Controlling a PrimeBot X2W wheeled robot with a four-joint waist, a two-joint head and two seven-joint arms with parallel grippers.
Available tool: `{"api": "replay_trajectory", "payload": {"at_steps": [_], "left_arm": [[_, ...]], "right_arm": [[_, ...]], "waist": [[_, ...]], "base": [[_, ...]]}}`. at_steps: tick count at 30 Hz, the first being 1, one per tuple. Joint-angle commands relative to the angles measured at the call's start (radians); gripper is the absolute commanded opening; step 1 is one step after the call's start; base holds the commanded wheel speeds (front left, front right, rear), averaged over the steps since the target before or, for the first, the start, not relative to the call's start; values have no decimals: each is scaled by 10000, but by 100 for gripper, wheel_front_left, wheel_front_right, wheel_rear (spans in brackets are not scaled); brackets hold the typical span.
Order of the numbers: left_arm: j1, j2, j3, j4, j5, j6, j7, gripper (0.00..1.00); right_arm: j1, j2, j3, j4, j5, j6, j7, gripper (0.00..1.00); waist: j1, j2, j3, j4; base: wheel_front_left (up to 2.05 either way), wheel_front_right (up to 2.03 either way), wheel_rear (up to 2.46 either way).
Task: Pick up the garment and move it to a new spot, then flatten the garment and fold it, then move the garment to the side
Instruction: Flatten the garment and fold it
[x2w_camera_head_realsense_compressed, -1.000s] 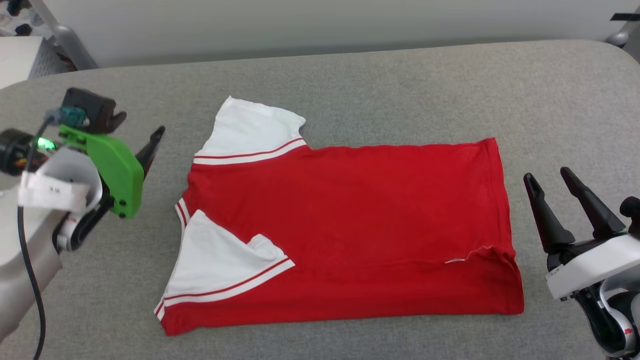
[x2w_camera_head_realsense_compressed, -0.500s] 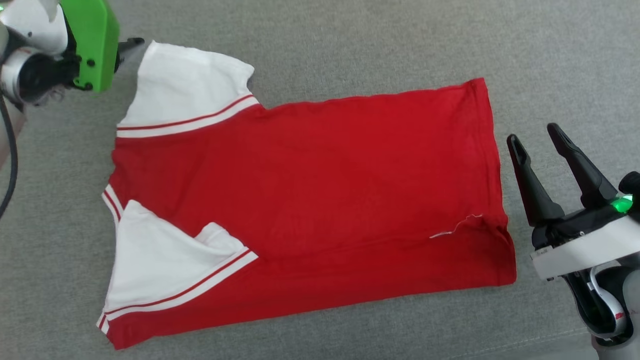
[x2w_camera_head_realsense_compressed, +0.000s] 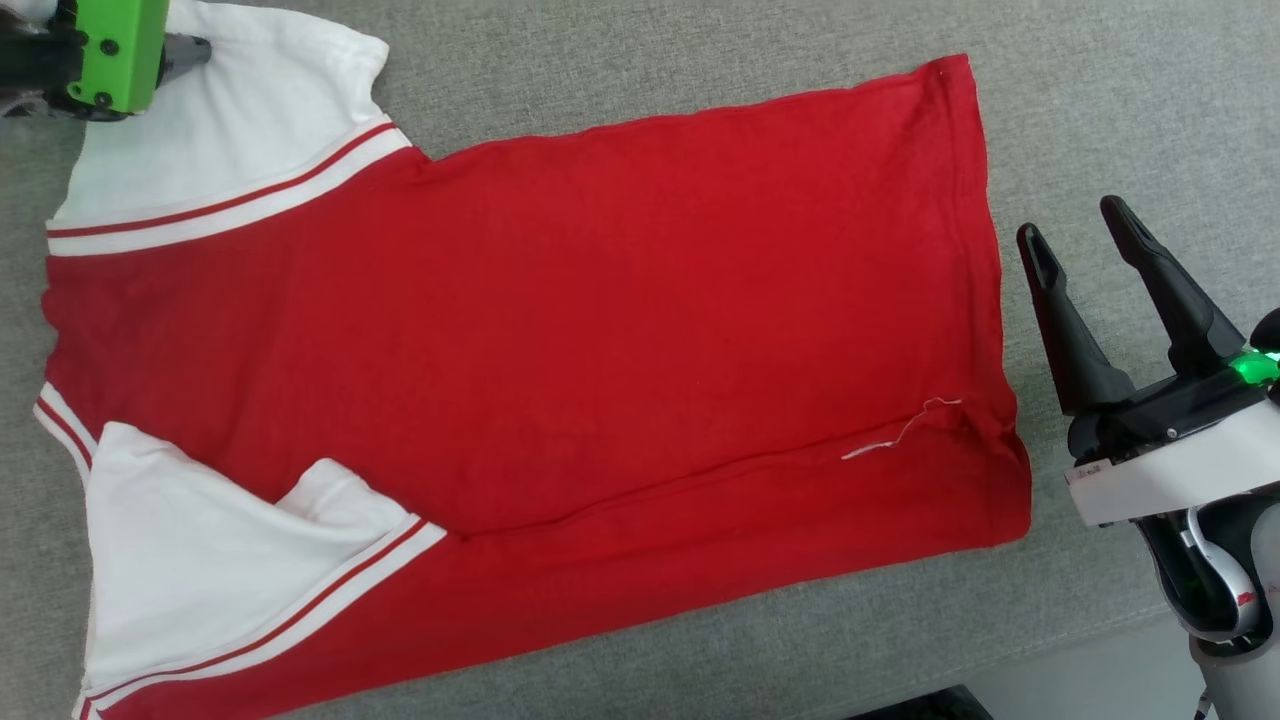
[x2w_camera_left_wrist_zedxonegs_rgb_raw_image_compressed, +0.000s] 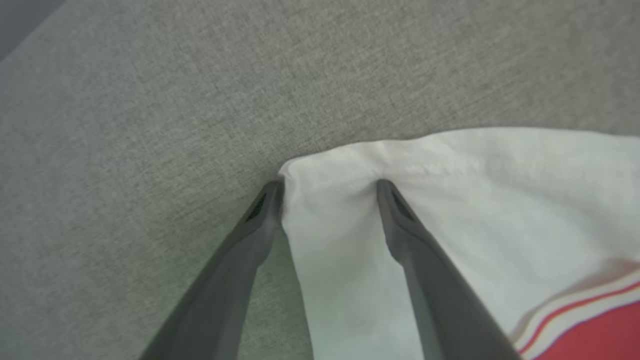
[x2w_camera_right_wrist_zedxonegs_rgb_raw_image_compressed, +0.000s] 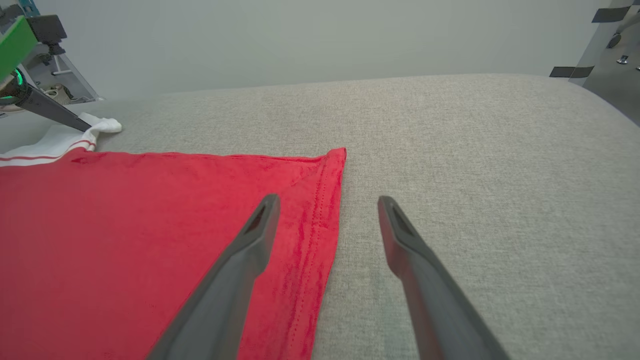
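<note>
The grey padded surface (x2w_camera_head_realsense_compressed: 640, 60) carries the garment (x2w_camera_head_realsense_compressed: 600, 320), spread flat. The left gripper (x2w_camera_left_wrist_zedxonegs_rgb_raw_image_compressed: 330, 187) is spread wide, straddling the corner of the far white sleeve (x2w_camera_left_wrist_zedxonegs_rgb_raw_image_compressed: 475, 200), tips touching it. The right gripper (x2w_camera_head_realsense_compressed: 1075, 225) gapes empty just beside the hem.

I count 1 garment (x2w_camera_head_realsense_compressed: 560, 330) w/ 2 white sleeves, far sleeve (x2w_camera_head_realsense_compressed: 230, 150) and near sleeve (x2w_camera_head_realsense_compressed: 220, 570), plus 1 loose white thread (x2w_camera_head_realsense_compressed: 900, 440) by the hem. 2 grippers on my feeds, left gripper (x2w_camera_left_wrist_zedxonegs_rgb_raw_image_compressed: 327, 184) and right gripper (x2w_camera_head_realsense_compressed: 1072, 220), 2 dark fingers (x2w_camera_right_wrist_zedxonegs_rgb_raw_image_compressed: 240, 260) ea., so 4 total. Also 1 grey padded surface (x2w_camera_head_realsense_compressed: 700, 60) and 1 green bracket (x2w_camera_head_realsense_compressed: 115, 50).
</note>
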Motion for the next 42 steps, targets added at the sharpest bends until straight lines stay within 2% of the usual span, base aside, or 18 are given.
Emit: {"api": "replay_trajectory", "payload": {"at_steps": [1,2,3,9,15,19,22,26,30,33,34,39,42], "left_arm": [[470,-35,-355,214,155,-66,194,100],[515,-1,-405,210,172,-102,199,12],[566,3,-417,199,139,-128,187,0],[769,-79,-560,-75,206,-283,-312,0],[600,-379,-555,-288,521,-333,-1348,0],[505,-579,-726,-607,765,-388,-1899,0],[521,-644,-841,-950,762,-419,-2168,0],[511,-651,-1087,-1402,857,-438,-2407,0],[534,-781,-1242,-1823,804,-445,-2635,0],[451,-825,-1378,-2093,834,-447,-2724,0],[291,-861,-1501,-2338,883,-448,-2811,0],[84,-952,-1595,-2499,866,-449,-3026,0],[-2,-950,-1651,-2490,850,-449,-3143,0]], "right_arm": [[-178,-47,-56,30,51,-6,-64,100],[-204,-70,-95,32,58,-6,-59,100],[-220,-85,-129,28,65,-6,-53,100],[-363,-341,-453,-140,109,-6,112,100],[-1149,-1477,-639,-286,281,-6,1147,100],[-2203,-2584,-93,-163,989,-6,2603,100],[-3123,-3308,695,207,1806,-6,4312,100],[-4421,-3960,2029,952,2625,-6,6480,100],[-5470,-3983,2966,1964,3427,-6,8275,100],[-6179,-3829,3400,2730,3561,-6,9141,100],[-6848,-3582,3794,3521,3433,-6,9621,100],[-7501,-2991,4400,4509,3324,-6,9724,100],[-7554,-2912,5026,4962,3149,-6,9836,100]], "waist": [[0,-1,261,-156],[0,-1,264,-123],[0,-1,251,-84],[0,-1,-74,296],[0,-1,-661,721],[0,-1,-1007,972],[0,-1,-1194,1175],[0,-1,-1283,1453],[0,-1,-1251,1721],[0,-1,-1136,1878],[0,-1,-947,2044],[0,-1,-692,2263],[0,-1,-587,2326]], "base": [[0,0,0],[0,0,0],[0,0,0],[0,0,0],[0,0,0],[0,0,0],[0,0,0],[0,0,0],[0,0,0],[0,0,0],[0,0,0],[0,0,0],[0,0,0]]}}
